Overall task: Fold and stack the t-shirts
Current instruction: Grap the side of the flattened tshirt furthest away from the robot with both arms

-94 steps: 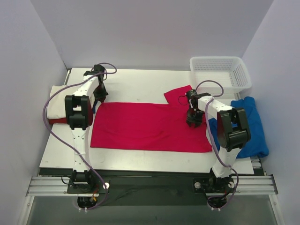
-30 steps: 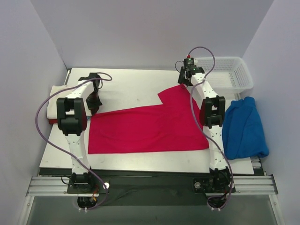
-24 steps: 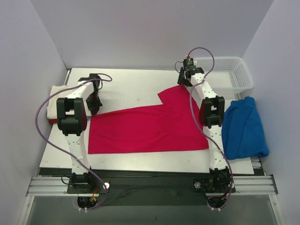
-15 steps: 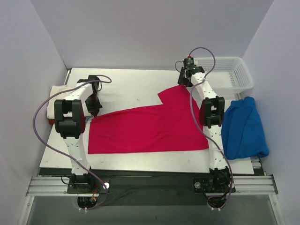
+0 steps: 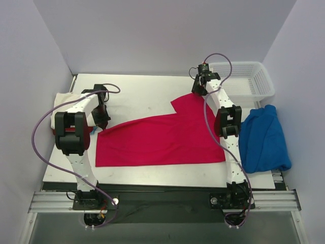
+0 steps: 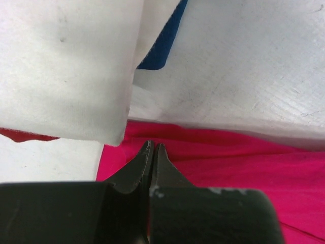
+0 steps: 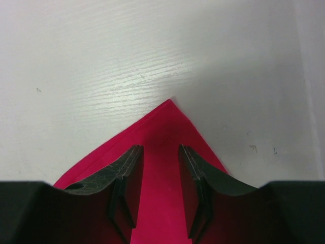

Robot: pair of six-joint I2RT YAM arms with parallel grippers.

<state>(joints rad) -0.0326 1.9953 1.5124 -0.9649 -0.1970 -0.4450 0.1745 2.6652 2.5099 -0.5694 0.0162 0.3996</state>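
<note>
The crimson red t-shirt [image 5: 162, 140] lies spread flat across the table. My left gripper [image 5: 103, 122] is shut, its tips [image 6: 153, 146] low over the shirt's far left corner [image 6: 244, 162]; I see no cloth between them. My right gripper [image 5: 199, 92] is open, its jaws [image 7: 160, 148] straddling the pointed far sleeve corner [image 7: 170, 122]. The royal blue t-shirt [image 5: 264, 137] lies crumpled at the table's right edge. The cream t-shirt [image 5: 63, 104] lies folded at the left edge and fills the upper left of the left wrist view [image 6: 66, 66].
A white lattice basket [image 5: 244, 79] stands at the far right corner. Bits of blue [image 6: 162, 46] and red cloth [image 6: 20, 134] show under the cream shirt. Bare white table [image 5: 147, 94] lies between the grippers. Walls close in on three sides.
Over three seconds my right gripper moved from the shirt's right edge to the far sleeve corner. The left gripper drew nearer, and the shirt's far left edge now slants. Little moved in the last second.
</note>
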